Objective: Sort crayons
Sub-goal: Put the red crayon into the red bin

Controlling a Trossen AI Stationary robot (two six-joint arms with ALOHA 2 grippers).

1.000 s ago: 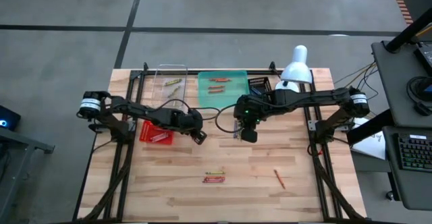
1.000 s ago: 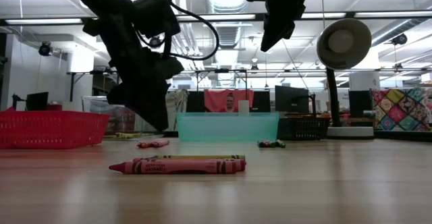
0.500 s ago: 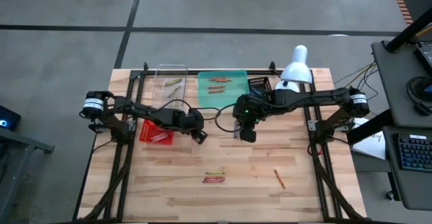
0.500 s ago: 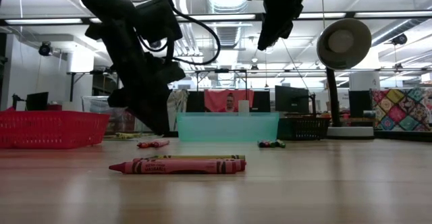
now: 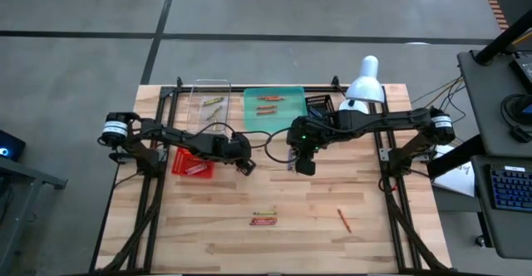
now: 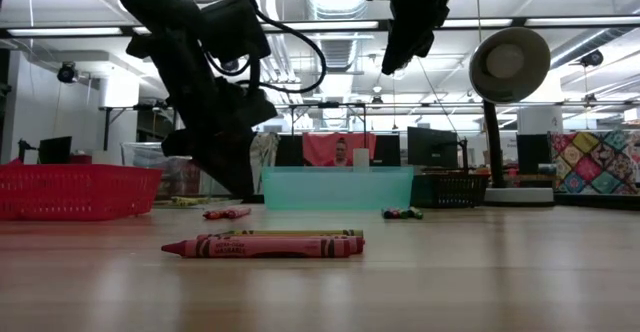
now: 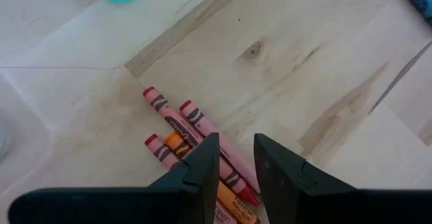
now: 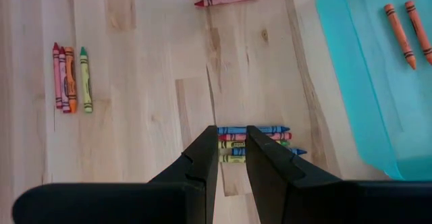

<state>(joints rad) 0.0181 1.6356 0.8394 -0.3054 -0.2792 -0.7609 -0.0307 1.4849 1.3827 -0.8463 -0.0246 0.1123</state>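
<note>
Crayons (image 6: 262, 244) lie nearest in the low view: a red one in a printed paper sleeve, a yellow-green one just behind it, on the pale wooden table (image 5: 374, 226). From above, this group sits near the front edge, with a lone orange crayon (image 5: 343, 219) to its right. Mid-table, the left gripper (image 7: 235, 158) hangs low over a red and orange cluster (image 7: 196, 153), fingers slightly apart around one red crayon, though contact is unclear. The right gripper (image 8: 231, 150) hovers higher above a blue, red and green bundle (image 8: 255, 143), fingers narrowly parted, holding nothing. Farther back stand a red mesh basket (image 6: 70, 190), a teal tray (image 5: 293, 93) with three orange crayons, and a lamp (image 6: 510, 67). Beyond is a workshop with monitors and a person.
</note>
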